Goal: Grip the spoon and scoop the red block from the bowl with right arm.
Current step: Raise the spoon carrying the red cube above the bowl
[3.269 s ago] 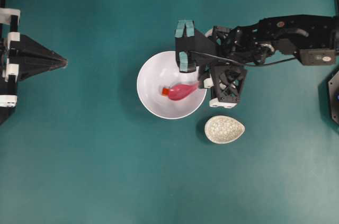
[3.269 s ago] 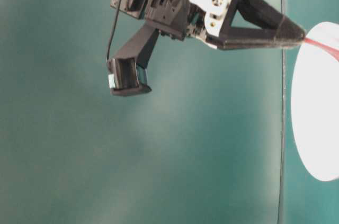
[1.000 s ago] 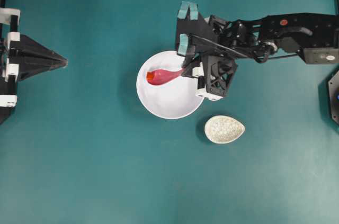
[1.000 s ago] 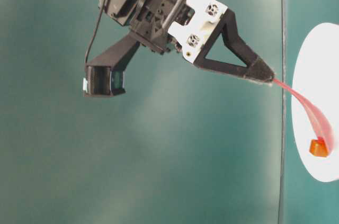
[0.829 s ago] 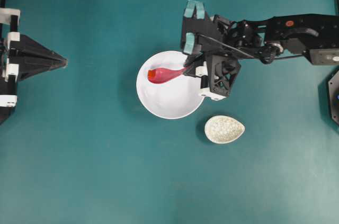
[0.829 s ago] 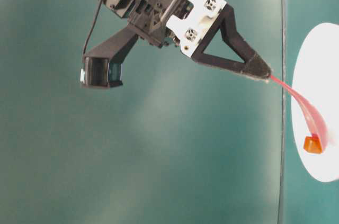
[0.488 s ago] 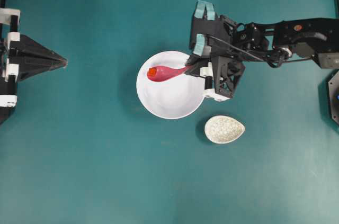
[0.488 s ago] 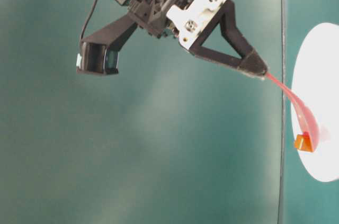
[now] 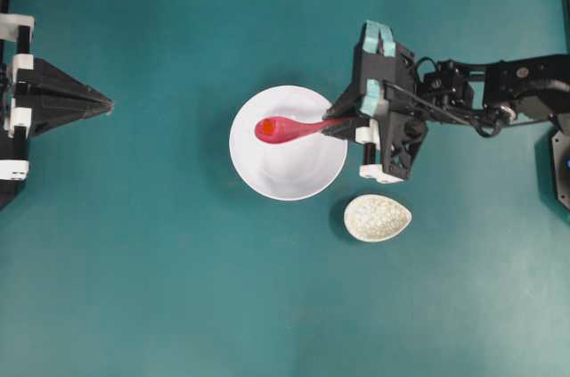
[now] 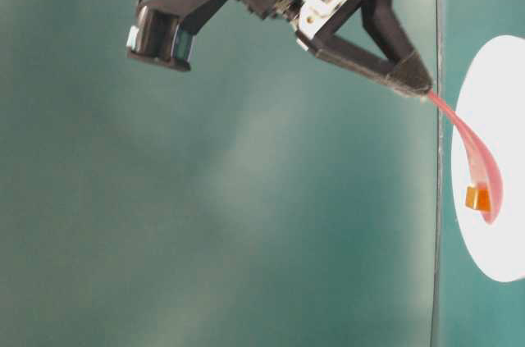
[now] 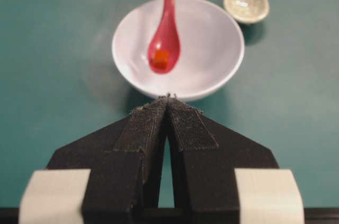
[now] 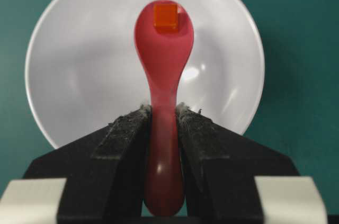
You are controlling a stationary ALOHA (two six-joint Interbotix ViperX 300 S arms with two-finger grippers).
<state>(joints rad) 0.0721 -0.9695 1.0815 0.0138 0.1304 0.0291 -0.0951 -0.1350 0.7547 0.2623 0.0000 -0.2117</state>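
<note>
**Block riding in the spoon above the bowl**

I see the teal bench (image 9: 178, 288) filling every view, with everything else spread across it. My right arm (image 9: 499, 92) reaches in from the right edge of the overhead view, and its right claw (image 9: 337, 127) sits just past the bowl's right rim, pointing left over it. In the right wrist view that claw (image 12: 164, 115) is pinching the spoon's handle, one padded finger pressed against each side of it.

My left claw (image 9: 109, 105) is parked well apart from the right claw, at the far left of the overhead view, tip aimed at the bowl. Its fingers (image 11: 145, 128) are pressed together with nothing between them.

The bowl (image 9: 294, 176) lies directly ahead of the right claw, and beyond the tip of the left one. A speckled cream dish (image 9: 378, 217) sits near the right claw, just beside the bowl without touching it.

The spoon (image 9: 289, 128) juts straight out from the right claw, its scoop over the bowl's interior. From the table-level view the spoon (image 10: 476, 158) curves away from the claw tip and appears clear of the bowl's surface.

The red block (image 12: 165, 16) rests in the far end of the scoop, at the point of the spoon farthest from the right claw.
</note>
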